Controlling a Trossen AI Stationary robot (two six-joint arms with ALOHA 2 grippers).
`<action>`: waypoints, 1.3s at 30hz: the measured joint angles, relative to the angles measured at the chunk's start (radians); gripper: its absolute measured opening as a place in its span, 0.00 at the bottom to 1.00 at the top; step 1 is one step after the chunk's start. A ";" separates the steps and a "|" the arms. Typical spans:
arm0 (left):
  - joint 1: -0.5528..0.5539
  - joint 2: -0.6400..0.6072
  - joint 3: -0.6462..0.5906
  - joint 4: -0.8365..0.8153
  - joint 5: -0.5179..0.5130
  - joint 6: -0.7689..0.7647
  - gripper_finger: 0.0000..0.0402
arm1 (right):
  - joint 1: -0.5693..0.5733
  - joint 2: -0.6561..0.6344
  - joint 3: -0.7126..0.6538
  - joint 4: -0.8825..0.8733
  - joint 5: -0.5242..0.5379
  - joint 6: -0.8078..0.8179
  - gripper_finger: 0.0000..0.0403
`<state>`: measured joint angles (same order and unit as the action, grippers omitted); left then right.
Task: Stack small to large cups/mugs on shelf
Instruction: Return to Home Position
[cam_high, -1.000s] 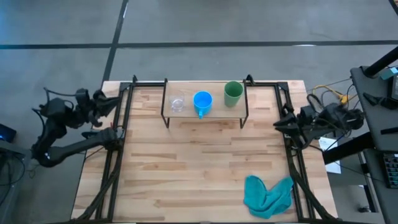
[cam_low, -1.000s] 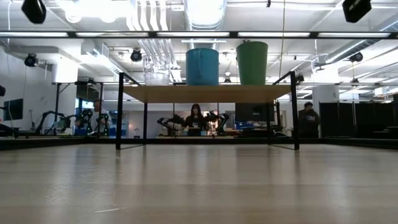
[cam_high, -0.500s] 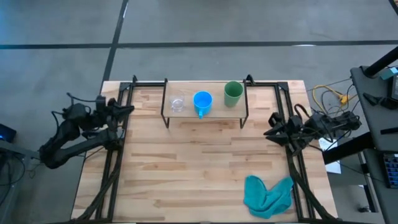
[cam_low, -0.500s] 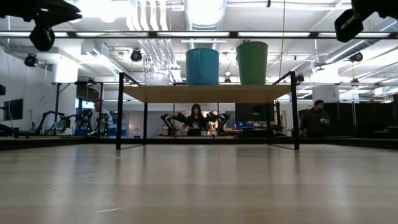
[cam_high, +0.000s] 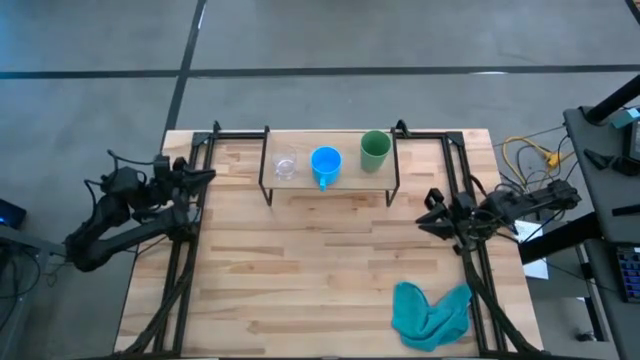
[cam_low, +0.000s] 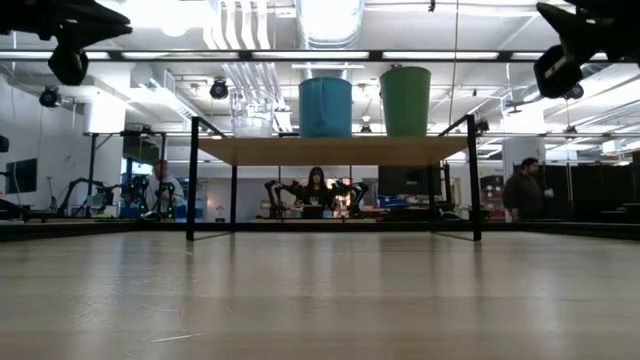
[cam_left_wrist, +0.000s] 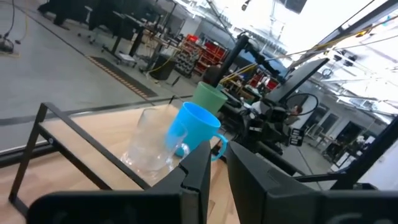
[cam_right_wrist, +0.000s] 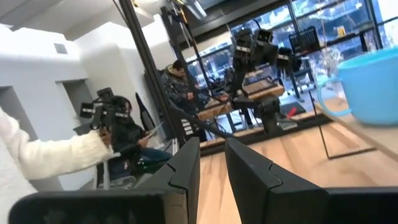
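All three cups stand on the shelf (cam_high: 350, 180) at the far middle of the table (cam_high: 320, 270), in a row from left to right: the glass cup (cam_high: 285, 166), the blue mug (cam_high: 325, 162) with its handle toward the near side, and the green cup (cam_high: 375, 150), each apart from its neighbour. The placing looks finished, yet the step in hand appears to be the arms coming down and in toward the table. The left gripper (cam_high: 203, 172) hangs over the table's left edge and the right gripper (cam_high: 430, 212) over its right edge. Both are well clear of the shelf, and the wrist views show each pair of jaws drawn nearly together with nothing between them. The teal cloth (cam_high: 432, 313) lies at the near right, untouched. What remains calls for bringing the arms in without brushing the shelf's legs. Against a second ago, the left arm has swung in toward the table and then held since half a second ago. The right arm has crept further inward and nearer, the cups have not shifted, and a person in the room behind has walked rightward.
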<state>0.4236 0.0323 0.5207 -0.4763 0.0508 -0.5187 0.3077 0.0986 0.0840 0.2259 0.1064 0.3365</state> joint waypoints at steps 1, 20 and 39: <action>0.000 -0.003 -0.011 0.010 -0.001 -0.003 0.10 | 0.000 0.000 -0.008 0.009 0.000 0.008 0.18; -0.001 -0.006 -0.362 0.438 0.161 -0.086 0.10 | 0.000 0.001 -0.076 0.152 0.008 0.003 0.18; -0.001 0.001 -0.512 0.587 0.181 -0.069 0.10 | 0.000 0.001 -0.075 0.126 0.038 0.004 0.18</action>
<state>0.4229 0.0338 0.0082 0.1111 0.2322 -0.5880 0.3073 0.0994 0.0090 0.3524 0.1440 0.3403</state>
